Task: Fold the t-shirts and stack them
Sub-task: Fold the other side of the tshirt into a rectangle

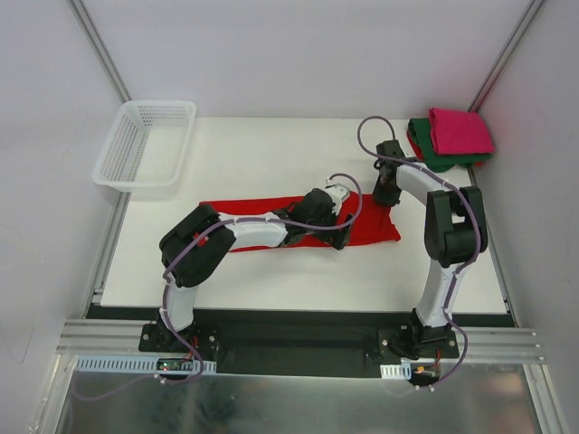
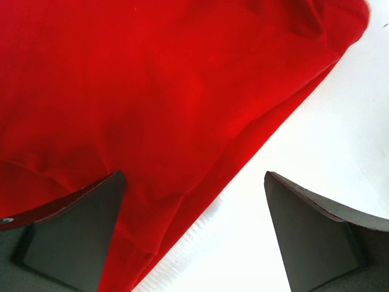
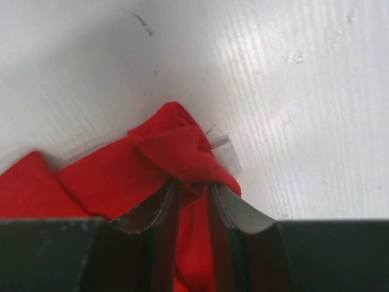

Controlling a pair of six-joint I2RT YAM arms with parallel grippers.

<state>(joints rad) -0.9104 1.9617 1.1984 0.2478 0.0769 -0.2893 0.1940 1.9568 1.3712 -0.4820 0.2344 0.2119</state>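
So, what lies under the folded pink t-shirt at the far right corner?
A folded dark green t-shirt; only its left and near edges show. The pink t-shirt covers the rest, so anything between them cannot be seen.

blk/wht arms [image 1: 244, 231], purple cables [image 1: 167, 280], blk bases [image 1: 176, 339]

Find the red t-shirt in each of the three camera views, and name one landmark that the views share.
Top external: the red t-shirt lies as a long strip across the middle of the white table.
Left wrist: it fills the upper left, its edge running diagonally.
Right wrist: a bunched corner of it sits low in the centre, pinched in the right gripper.
Shared landmark: the white table, bare beside the cloth in every view.
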